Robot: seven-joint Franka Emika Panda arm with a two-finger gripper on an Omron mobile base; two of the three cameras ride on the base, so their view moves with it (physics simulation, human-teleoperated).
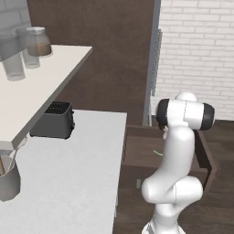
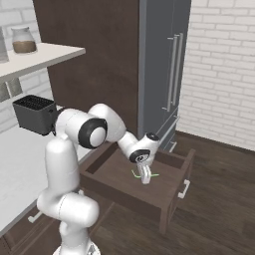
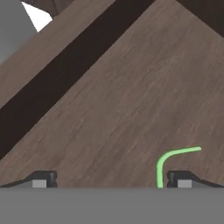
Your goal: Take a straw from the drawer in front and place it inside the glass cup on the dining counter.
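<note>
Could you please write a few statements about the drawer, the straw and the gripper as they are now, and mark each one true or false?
1. The drawer is pulled open. True.
2. The straw is already lifted clear of the drawer. False: it lies on the drawer floor.
3. The gripper has its jaws apart. True: in the hand view the fingertips stand wide, with the straw just inside the right-hand one.
4. The straw is perfectly straight. False: the hand view shows it bent near one end.
5. The black toaster sits inside the drawer. False: it stands on the white worktop, under the shelf.
</note>
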